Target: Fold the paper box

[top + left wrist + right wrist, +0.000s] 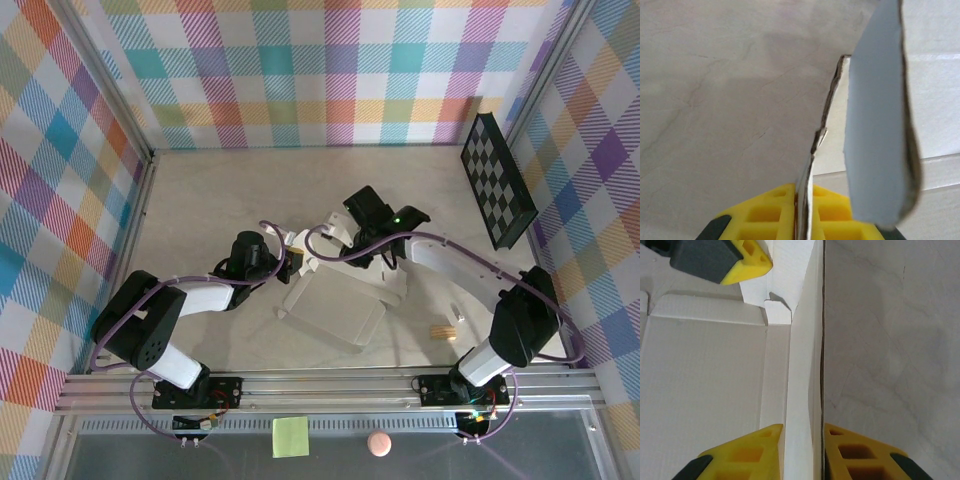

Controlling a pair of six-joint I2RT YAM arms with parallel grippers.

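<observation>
paper box lying mid-desk, main panel flat, far flaps raised | left claw clamped on thin flap edge | right claw astride upright wall, pinching or slack: cannot tell | likely light, floppy, easily creased; best gripped near fold lines

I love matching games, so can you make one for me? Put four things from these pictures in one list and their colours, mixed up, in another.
Things:
1. paper box
2. checkerboard panel
3. sticky note
4. ball

Colours:
A. pink
B. off-white
C. yellow-green
D. black with pale squares

Pairs: 1-B, 2-D, 3-C, 4-A
</observation>
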